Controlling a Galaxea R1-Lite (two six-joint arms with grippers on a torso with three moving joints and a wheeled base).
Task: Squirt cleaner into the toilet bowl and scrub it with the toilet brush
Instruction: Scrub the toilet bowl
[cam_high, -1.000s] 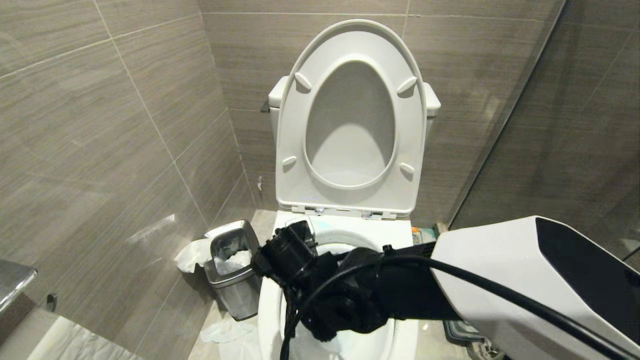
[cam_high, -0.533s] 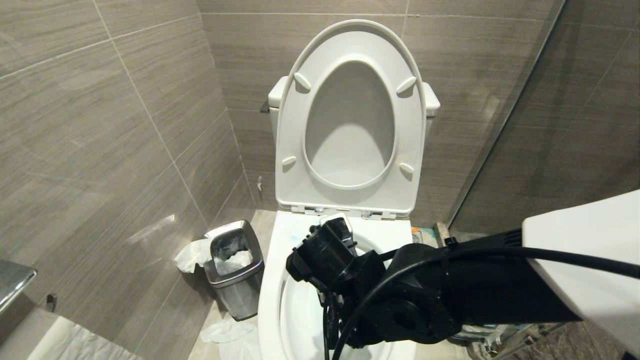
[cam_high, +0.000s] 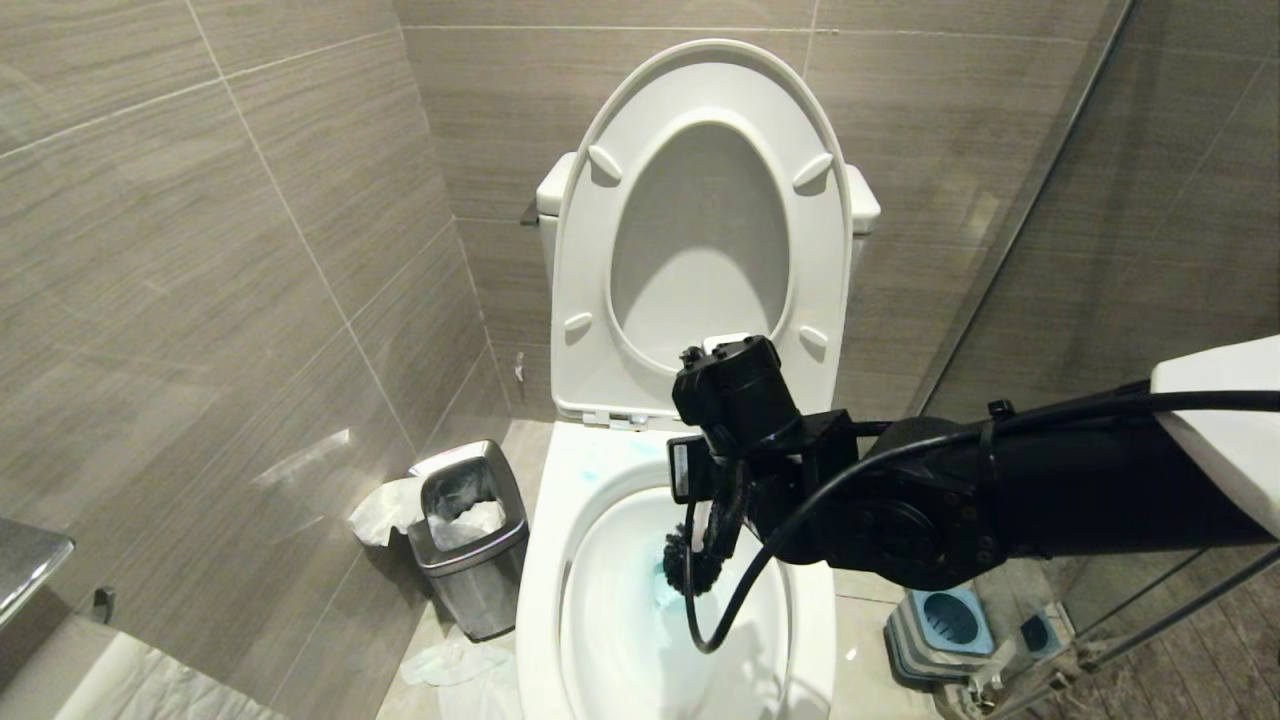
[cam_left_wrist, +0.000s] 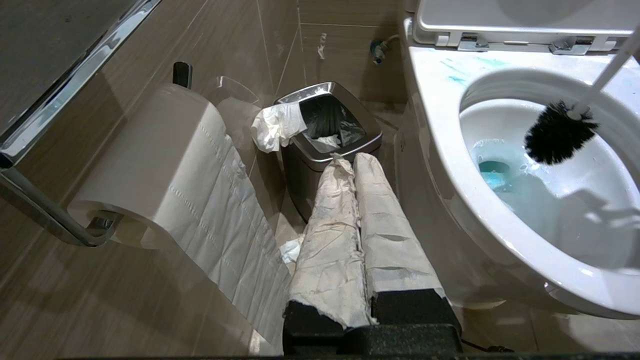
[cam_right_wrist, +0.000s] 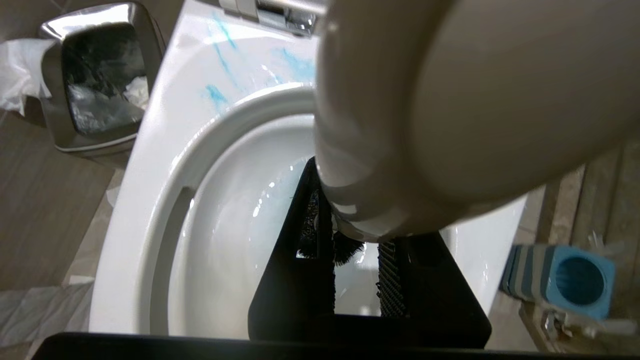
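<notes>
Reaching over the toilet bowl (cam_high: 540, 600) from its right-hand side, the right gripper (cam_high: 705, 500) holds the toilet brush (cam_high: 685, 565) with the black bristle head hanging inside the bowl, near the rear of the opening and above the blue-tinted water. Seat and lid stand raised against the tank. A small steel bin (cam_high: 470, 545) sits on the floor by the bowl's left flank; a square blue-grey holder (cam_high: 945, 625) stands on the floor at its right.

From the left wrist, the left gripper (cam_left_wrist: 357, 210), jaws closed on nothing, is parked low beside the bowl's left side, pointing at the bin. The brush's white stick slants down over the far rim, the head clear of the water. Streaks of cleaner (cam_left_wrist: 462, 70) mark the rim's rear left corner, and a toilet-paper roll (cam_left_wrist: 150, 165) hangs from a chrome rail on the wall.

From the right wrist, the handle's rounded end fills the picture, the black jaws clamped around the stick below it.

Risks ahead appear to be splashing tinted water over the glossy rim onto the tiled floor if the strokes come fast, and the smooth stick twisting in the grip when bristles drag on wet porcelain. The stall is narrow, tiled grey-brown, a glass panel on the right.
</notes>
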